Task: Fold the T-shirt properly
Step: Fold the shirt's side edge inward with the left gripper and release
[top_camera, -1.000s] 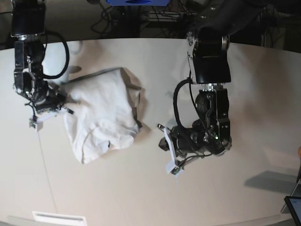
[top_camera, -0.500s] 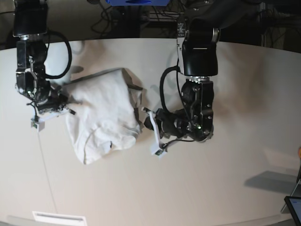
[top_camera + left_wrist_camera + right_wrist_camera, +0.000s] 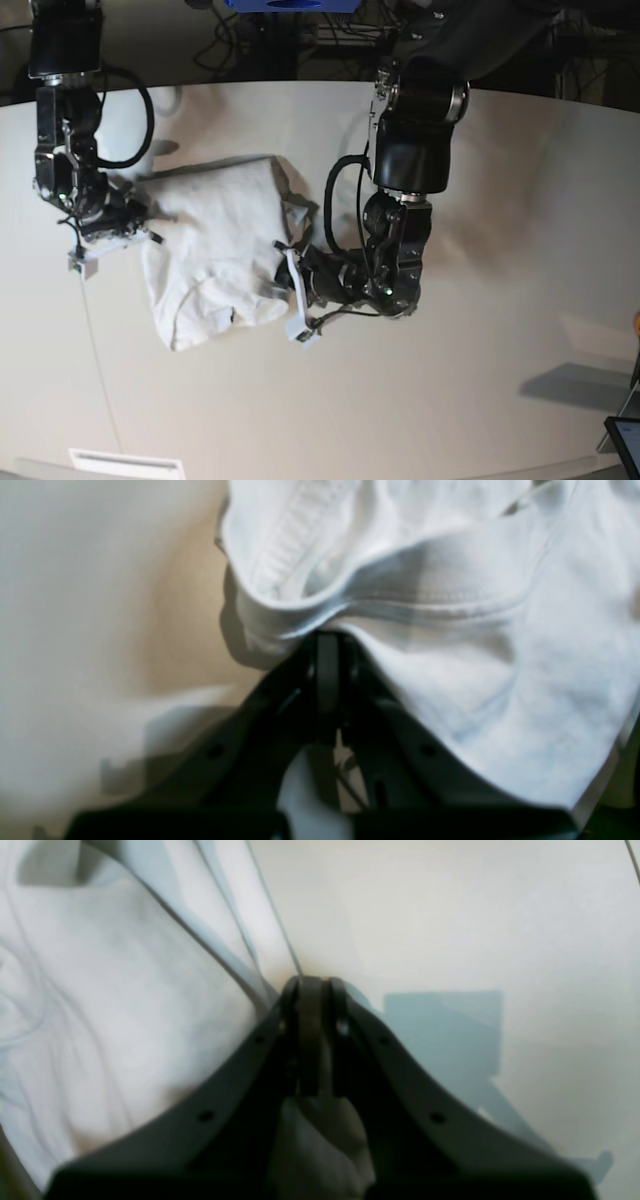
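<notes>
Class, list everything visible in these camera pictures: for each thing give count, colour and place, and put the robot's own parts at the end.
T-shirt: one, white, crumpled on the table left of centre.
Table: one, off-white, fills most of the base view.
Cables: several, dark, behind the table's far edge.
Blue object: one, top edge, mostly cut off.
Dark device: one, bottom right corner, partly cut off.
Right gripper: one, black, shut on the T-shirt's left edge.
Left gripper: one, black, at the T-shirt's right edge; jaws closed in the wrist view, cloth pinch unclear.
</notes>
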Tool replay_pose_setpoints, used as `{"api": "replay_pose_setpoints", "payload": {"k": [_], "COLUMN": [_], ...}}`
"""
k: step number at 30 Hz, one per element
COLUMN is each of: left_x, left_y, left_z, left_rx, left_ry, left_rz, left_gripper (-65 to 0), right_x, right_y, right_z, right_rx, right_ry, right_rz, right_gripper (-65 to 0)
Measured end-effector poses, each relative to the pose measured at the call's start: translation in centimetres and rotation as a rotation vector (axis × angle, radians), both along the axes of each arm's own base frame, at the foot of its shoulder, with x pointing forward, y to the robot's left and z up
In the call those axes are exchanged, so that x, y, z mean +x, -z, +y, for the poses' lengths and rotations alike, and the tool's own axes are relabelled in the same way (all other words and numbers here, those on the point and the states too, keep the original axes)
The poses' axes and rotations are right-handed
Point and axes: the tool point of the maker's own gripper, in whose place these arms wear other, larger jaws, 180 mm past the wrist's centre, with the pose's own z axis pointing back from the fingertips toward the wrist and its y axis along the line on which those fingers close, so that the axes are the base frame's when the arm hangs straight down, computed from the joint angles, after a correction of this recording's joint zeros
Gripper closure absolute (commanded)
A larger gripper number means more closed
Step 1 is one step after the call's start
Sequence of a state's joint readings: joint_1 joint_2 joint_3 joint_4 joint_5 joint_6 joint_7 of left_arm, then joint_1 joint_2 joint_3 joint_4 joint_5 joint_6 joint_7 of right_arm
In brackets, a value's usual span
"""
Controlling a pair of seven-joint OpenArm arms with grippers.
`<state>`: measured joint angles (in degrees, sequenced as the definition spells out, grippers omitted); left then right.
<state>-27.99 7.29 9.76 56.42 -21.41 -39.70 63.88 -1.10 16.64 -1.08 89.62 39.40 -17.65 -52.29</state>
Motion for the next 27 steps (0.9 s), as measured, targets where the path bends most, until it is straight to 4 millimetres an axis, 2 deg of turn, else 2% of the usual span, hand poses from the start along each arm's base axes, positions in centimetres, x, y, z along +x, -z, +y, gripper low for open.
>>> {"api": "replay_pose_setpoints", "payload": {"k": [3,6,11,15,21,24,27], "left_x": [0.6,1.6,3.1,4.6,7.4,7.7,6.7], "left_y": [0.1,-0.7,-2.6,-3.9,-6.4,-7.4,-7.3], "left_z": [-0.2,-0.4,-1.0,0.1,3.3,6.8,11.5], "left_rx": [-0.013,-0.013,-0.026,-0.016,-0.061,-0.032,0.061], "left_ry": [-0.005,-0.01,-0.006,-0.015,-0.128,-0.192,-0.24], "left_rz": [0.01,-0.009,-0.052,-0.088,-0.13,-0.15,-0.17], "left_gripper": [0.0,0.0,0.0,0.0,0.0,0.0,0.0], "right_x": [0.7,1.3,3.8,3.8,3.7,3.5,4.2], "right_y": [-0.2,-0.4,-0.6,-0.2,-0.3,-1.7,-3.9], "right_z": [1.4,2.6,1.6,1.3,1.2,-0.2,-2.7], "right_rx": [-0.025,0.001,-0.008,-0.008,-0.011,-0.001,-0.03], "right_ry": [-0.053,-0.083,-0.055,-0.049,-0.042,0.014,0.081], "right_rz": [-0.007,0.001,-0.003,0.009,-0.007,-0.079,-0.153], "right_gripper": [-3.0,-3.0,-3.0,-3.0,-3.0,-3.0,-3.0]}}
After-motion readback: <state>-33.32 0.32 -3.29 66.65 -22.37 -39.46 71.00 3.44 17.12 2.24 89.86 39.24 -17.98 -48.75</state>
